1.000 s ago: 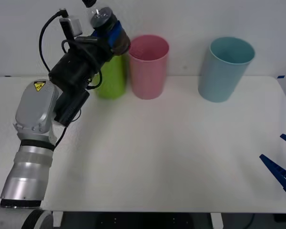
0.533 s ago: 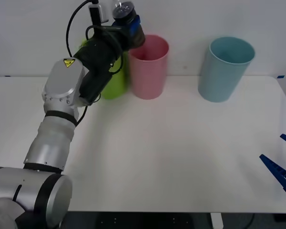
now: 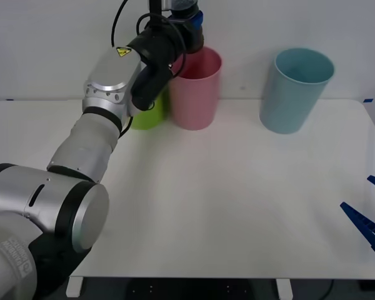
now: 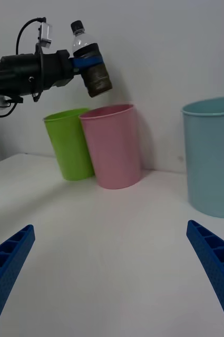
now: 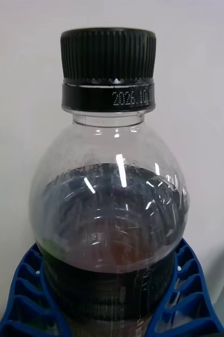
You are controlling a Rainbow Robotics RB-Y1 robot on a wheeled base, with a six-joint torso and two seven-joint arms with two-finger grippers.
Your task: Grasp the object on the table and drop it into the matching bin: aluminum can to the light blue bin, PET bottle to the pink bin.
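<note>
While the left arm reaches far across the white table [image 3: 225, 206], its left gripper [image 3: 189, 25] is held high at the far side, blue fingers [image 5: 27, 295] clamped around the dark body of the PET bottle [image 4: 89, 60]. Seen from the right wrist, the bottle hangs in the air, slightly tilted with its black cap uppermost, above the far rim of the pink bin [image 3: 195, 87] and clear of it. The left wrist camera shows the bottle close up: black ribbed cap, clear shoulder, dark label below, and a blue finger hugging each side.

Along the far edge of the table, from left to right, stand a lime green bin [image 4: 69, 142], partly hidden behind the arm in the front view, then the pink bin just beside it, then the light blue bin [image 3: 295, 90] well apart to the right.

At the near right edge of the table, the right gripper [image 4: 112, 274] waits low with its blue fingers spread wide apart, holding nothing.
</note>
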